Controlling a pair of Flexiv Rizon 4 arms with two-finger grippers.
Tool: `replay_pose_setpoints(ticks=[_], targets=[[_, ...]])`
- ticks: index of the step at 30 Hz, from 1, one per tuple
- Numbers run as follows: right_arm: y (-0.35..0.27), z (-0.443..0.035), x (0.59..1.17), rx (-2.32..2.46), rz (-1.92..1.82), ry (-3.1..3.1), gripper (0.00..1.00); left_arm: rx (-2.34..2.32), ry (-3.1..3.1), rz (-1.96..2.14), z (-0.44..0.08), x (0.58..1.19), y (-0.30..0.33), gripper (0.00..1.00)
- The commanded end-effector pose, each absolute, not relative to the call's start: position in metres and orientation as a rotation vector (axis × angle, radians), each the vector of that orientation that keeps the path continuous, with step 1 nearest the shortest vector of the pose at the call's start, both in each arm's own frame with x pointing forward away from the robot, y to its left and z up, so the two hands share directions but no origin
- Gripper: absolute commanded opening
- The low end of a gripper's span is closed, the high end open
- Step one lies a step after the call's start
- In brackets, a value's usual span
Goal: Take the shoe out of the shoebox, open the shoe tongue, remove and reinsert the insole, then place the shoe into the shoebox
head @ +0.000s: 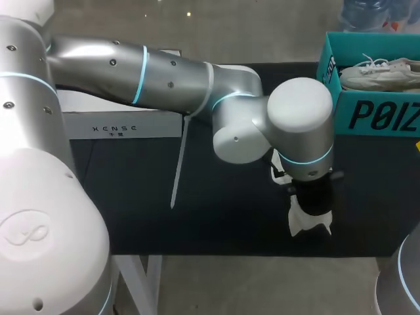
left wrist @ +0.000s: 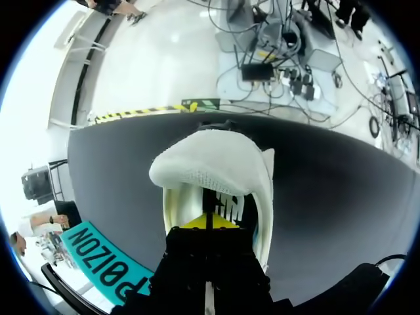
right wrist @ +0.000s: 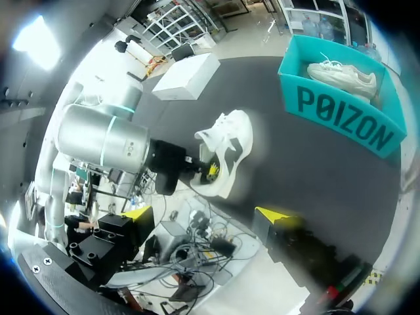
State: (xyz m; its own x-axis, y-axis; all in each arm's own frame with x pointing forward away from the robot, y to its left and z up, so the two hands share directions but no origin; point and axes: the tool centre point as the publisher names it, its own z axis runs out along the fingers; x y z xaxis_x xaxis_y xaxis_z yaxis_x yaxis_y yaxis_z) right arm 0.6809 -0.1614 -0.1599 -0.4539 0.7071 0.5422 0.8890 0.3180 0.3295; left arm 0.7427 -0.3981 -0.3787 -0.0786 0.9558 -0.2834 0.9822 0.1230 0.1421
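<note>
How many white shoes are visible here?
2. One white mesh sneaker lies in the teal cardboard shoebox; the other white sneaker is held by the left claw above the black mat. More may be hidden.

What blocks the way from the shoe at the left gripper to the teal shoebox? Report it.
Nothing visible on the way: only bare black table lies between the shoe at the left gripper and the shoebox. Inside the shoebox, though, a second white shoe already lies.
</note>
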Motion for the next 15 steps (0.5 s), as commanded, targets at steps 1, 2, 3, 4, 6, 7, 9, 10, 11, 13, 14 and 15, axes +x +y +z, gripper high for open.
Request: replay_pose_setpoints(ticks=[1, 2, 3, 4, 6, 7, 9, 10, 11, 13, 14, 15], targets=[[-0.161, -0.160, 0.681, -1.438, -0.862, -2.290, 1.00, 1.909, 2.098, -0.124, -0.399, 0.744, -0.408, 0.00], [-0.161, -0.160, 0.681, -1.438, -0.862, -2.290, 1.00, 1.910, 2.099, -0.123, -0.403, 0.744, -0.408, 0.00], [-0.161, -0.160, 0.681, -1.438, -0.862, -2.290, 1.00, 1.910, 2.100, -0.123, -0.404, 0.744, -0.408, 0.00], [-0.161, -0.160, 0.681, -1.438, -0.862, -2.290, 1.00, 1.909, 2.100, -0.123, -0.404, 0.744, -0.408, 0.00], [-0.161, -0.160, 0.681, -1.438, -0.862, -2.290, 1.00, 1.908, 2.099, -0.120, -0.405, 0.743, -0.408, 0.00], [-0.161, -0.160, 0.681, -1.438, -0.862, -2.290, 1.00, 1.904, 2.100, -0.120, -0.404, 0.743, -0.408, 0.00], [-0.161, -0.160, 0.681, -1.438, -0.862, -2.290, 1.00, 1.899, 2.098, -0.117, -0.399, 0.744, -0.405, 0.00], [-0.161, -0.160, 0.681, -1.438, -0.862, -2.290, 1.00, 1.896, 2.096, -0.117, -0.396, 0.745, -0.404, 0.00], [-0.161, -0.160, 0.681, -1.438, -0.862, -2.290, 1.00, 1.892, 2.095, -0.117, -0.392, 0.746, -0.403, 0.00], [-0.161, -0.160, 0.681, -1.438, -0.862, -2.290, 1.00, 1.898, 2.080, -0.097, -0.384, 0.747, -0.399, 0.00], [-0.161, -0.160, 0.681, -1.438, -0.862, -2.290, 1.00, 1.899, 2.079, -0.096, -0.379, 0.748, -0.398, 0.00], [-0.161, -0.160, 0.681, -1.438, -0.862, -2.290, 1.00, 1.901, 2.074, -0.085, -0.375, 0.749, -0.397, 0.00]])
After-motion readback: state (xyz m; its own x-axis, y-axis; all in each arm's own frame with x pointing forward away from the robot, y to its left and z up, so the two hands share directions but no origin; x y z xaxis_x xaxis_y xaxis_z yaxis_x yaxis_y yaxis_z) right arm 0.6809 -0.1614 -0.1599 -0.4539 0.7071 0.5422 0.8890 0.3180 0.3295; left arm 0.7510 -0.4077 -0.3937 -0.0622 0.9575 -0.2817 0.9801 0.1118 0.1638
